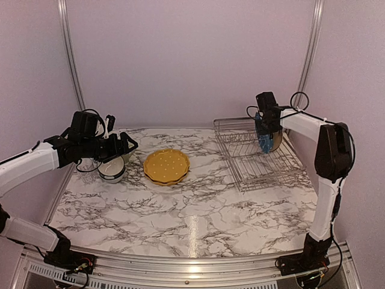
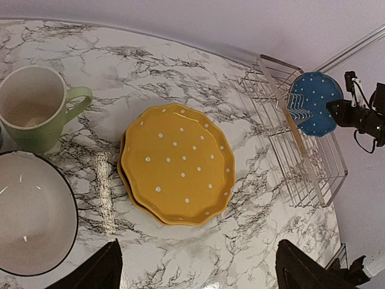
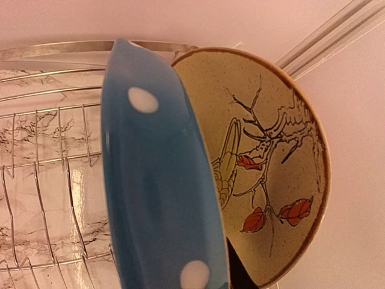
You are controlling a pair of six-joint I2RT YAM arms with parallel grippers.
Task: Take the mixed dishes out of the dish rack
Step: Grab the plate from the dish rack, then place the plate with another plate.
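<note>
My right gripper (image 1: 266, 127) is over the far right of the silver wire dish rack (image 1: 243, 165), shut on the top edge of the upright blue white-dotted plate (image 1: 264, 143). In the right wrist view that plate (image 3: 162, 180) is edge-on and close, and one dark finger (image 3: 240, 272) sits between it and the cream branch-patterned plate (image 3: 271, 150) standing behind it. Two mustard-yellow dotted plates (image 1: 166, 166) lie stacked on the table. My left gripper (image 1: 125, 146) is open and empty, above the white bowl (image 1: 112, 169). The left wrist view shows the bowl (image 2: 30, 223) and the pale-green mug (image 2: 33, 108).
The rack (image 2: 283, 150) lies right of the yellow plates (image 2: 177, 162) in the left wrist view, with the blue plate (image 2: 316, 102) at its far end. The marble table (image 1: 192, 223) has metal rails at its edges. Lilac walls close the back and sides.
</note>
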